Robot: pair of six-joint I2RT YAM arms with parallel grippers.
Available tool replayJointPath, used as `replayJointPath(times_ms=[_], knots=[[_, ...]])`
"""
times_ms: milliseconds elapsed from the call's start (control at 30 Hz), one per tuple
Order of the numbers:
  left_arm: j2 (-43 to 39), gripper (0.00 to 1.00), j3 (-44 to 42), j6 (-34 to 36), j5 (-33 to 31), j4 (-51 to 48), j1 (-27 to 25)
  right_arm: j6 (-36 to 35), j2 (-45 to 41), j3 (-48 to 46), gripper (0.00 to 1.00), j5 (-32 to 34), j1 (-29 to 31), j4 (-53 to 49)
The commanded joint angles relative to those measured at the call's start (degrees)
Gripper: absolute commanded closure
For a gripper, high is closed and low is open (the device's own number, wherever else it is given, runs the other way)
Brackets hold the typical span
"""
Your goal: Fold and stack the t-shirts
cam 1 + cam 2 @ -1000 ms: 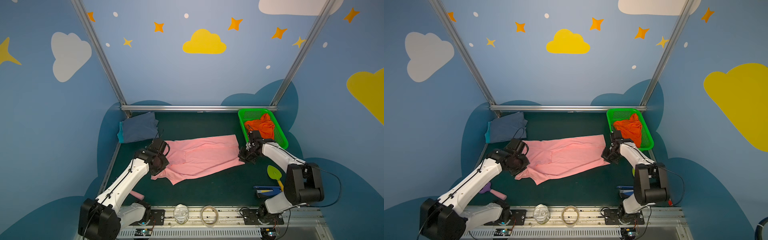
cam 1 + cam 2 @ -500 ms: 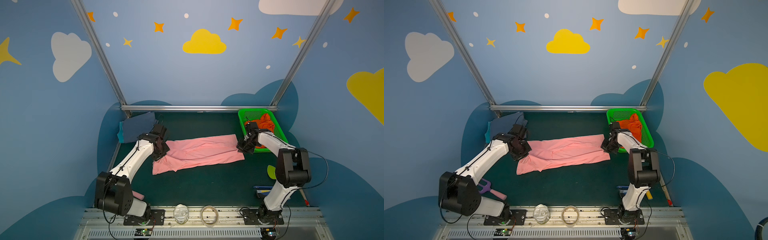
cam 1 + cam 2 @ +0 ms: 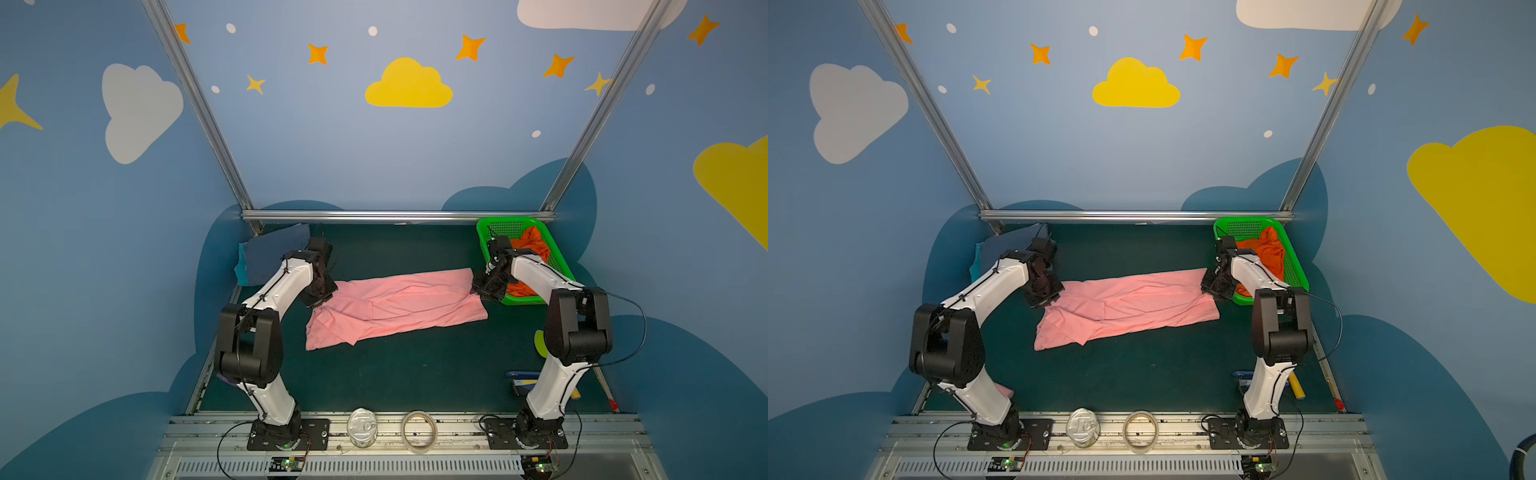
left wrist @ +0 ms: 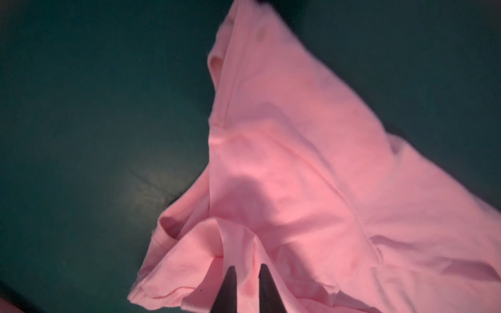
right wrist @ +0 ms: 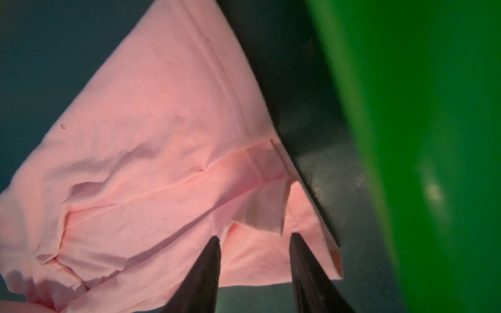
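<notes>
A pink t-shirt lies on the dark green table, folded into a long band. My left gripper sits low over its far left corner. In the left wrist view this gripper has its jaws a narrow gap apart, with a raised ridge of pink cloth between them. My right gripper is open over the far right corner, and the cloth lies rumpled under it. An orange t-shirt fills the green basket. A slate blue t-shirt lies folded on a teal one at the back left.
The basket wall stands close beside my right gripper. A tape roll and a silver can sit on the front rail. A blue tool and a yellow-green piece lie near the right arm's base.
Both grippers carried the pink shirt's edge toward the back, which folded it into a narrower band. Both sets of jaws have since parted, the right wider than the left.
</notes>
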Motion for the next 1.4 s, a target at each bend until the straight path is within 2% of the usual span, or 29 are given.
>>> replayJointPath(times_ms=[0,100,233,333,400,533,600,767,967,1000,1067,1167,1367], knots=[[4.6,0.79,5.8,1.9,-3.4,-4.7,2.5,-1.0,-2.5,2.1,0.57,2.5,1.1,-2.6],[7.1,0.82,9.2,1.5,-2.5,-7.3,4.0,-1.9,-6.7,1.7,0.57,2.9,3.7,-2.2],[0.9,0.81,4.0,1.5,0.7,-3.6,2.0,-4.7,-12.8,-1.3,0.61,6.5,10.6,-1.3],[-5.0,0.79,-0.8,2.0,0.9,-3.3,-1.2,-6.1,-16.0,-5.1,0.76,8.0,16.3,0.3],[-8.7,0.74,-5.1,2.2,1.9,-1.7,-3.8,-6.3,-16.9,-7.2,0.82,8.1,19.0,1.4],[-12.7,0.52,-12.9,0.8,3.7,1.7,-9.2,-5.2,-17.0,-10.3,0.83,7.5,23.9,3.3],[-12.1,0.49,-15.3,-0.1,3.9,2.9,-11.3,-5.2,-15.9,-10.7,0.83,5.6,25.5,4.4],[-7.1,0.54,-16.6,-1.0,3.7,5.2,-14.2,-5.4,-12.1,-9.7,0.88,2.6,28.5,5.2],[-0.3,0.51,-15.3,-0.4,1.7,6.1,-15.1,-5.6,-11.2,-9.1,0.88,3.0,29.0,5.1],[0.7,0.55,-15.0,-0.3,1.5,6.2,-15.1,-5.7,-11.2,-9.0,0.88,3.3,29.0,5.0],[2.4,0.8,-13.8,-0.2,0.9,5.5,-15.2,-5.8,-11.3,-9.0,0.88,3.6,29.0,4.8],[3.9,0.94,-11.0,0.2,-0.9,3.5,-15.2,-5.7,-11.0,-9.2,0.88,3.8,29.0,4.8],[5.0,0.96,-1.5,3.0,-4.4,-1.7,-14.7,-5.5,-10.2,-9.1,0.88,3.4,28.9,5.2]])
